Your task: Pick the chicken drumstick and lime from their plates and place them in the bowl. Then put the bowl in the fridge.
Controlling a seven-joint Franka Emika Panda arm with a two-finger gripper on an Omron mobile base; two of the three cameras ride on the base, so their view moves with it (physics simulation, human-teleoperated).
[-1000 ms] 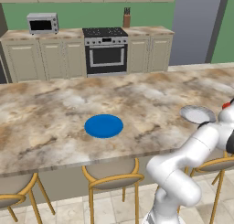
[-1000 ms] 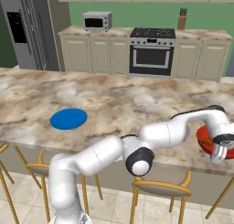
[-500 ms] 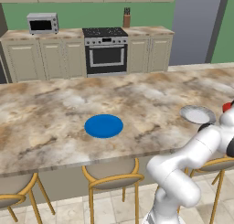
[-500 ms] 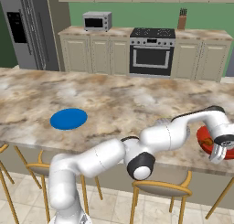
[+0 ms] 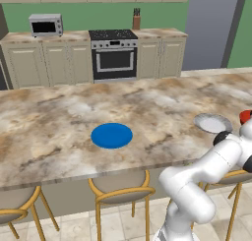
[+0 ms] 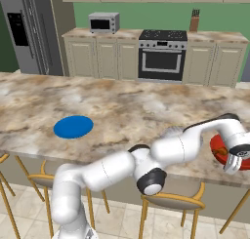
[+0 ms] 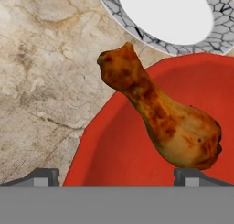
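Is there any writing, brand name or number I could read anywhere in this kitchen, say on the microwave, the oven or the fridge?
None can be read.
Microwave: no legible lettering; its control side is too small to make out.
Oven: no readable markings.
Fridge: the black dispenser panel carries no legible text.
Red bowl, chicken drumstick and blue plate: plain, no labels.

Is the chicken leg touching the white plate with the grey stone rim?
Apart. In the hand view, the chicken leg lies over the red bowl, and a strip of counter shows between its thin end and the plate.
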